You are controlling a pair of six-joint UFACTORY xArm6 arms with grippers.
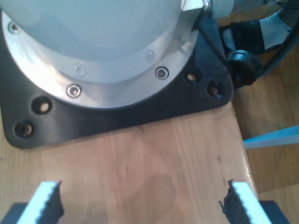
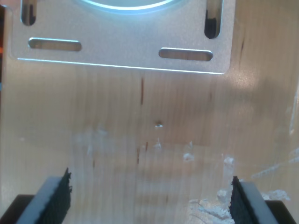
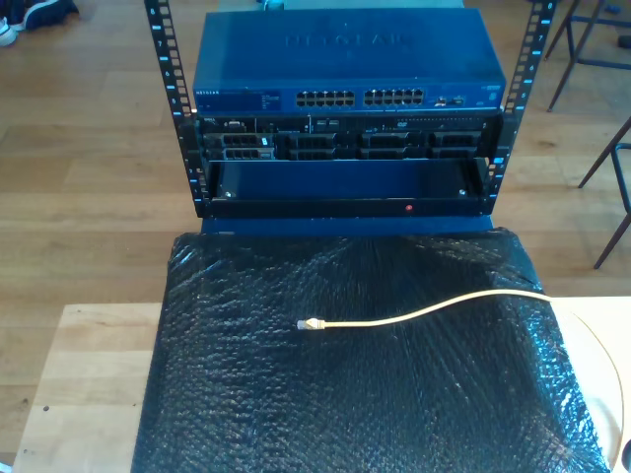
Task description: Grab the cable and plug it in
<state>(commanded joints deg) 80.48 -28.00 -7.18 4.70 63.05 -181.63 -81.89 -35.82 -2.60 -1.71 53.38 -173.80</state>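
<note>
Both grippers stand wide open with nothing between their jaws. Looking along my first gripper (image 1: 140, 200), the toothed pads are spread far apart over bare wooden board (image 1: 154, 158), facing a round silver arm base (image 1: 93, 56) bolted to a black mounting plate (image 1: 140, 109). My second gripper (image 2: 149, 196) is spread just as wide above scratched pale wood, facing a slotted metal plate (image 2: 121, 46). Both look parked near their own bases, away from the work, which I judge leaves the mat free for a first reach.

Going left to right across the exterior view: a strip of wooden table (image 3: 89, 374) shows at the left, then a black bubble-wrap mat (image 3: 355, 374) covers the middle, probably as padding. The cable (image 3: 424, 311) lies on it, its clear plug (image 3: 309, 323) near the mat's centre pointing toward the exterior view's left, the pale-yellow line curving off to the right edge. Laid out flat and straight, the plug end seems easy to pinch.

At the far side stands a rack (image 3: 345, 138) with a blue network switch (image 3: 345, 69) on top, its row of ports (image 3: 360, 99) facing the mat. Nothing is grabbed yet; the task is at its start.
</note>
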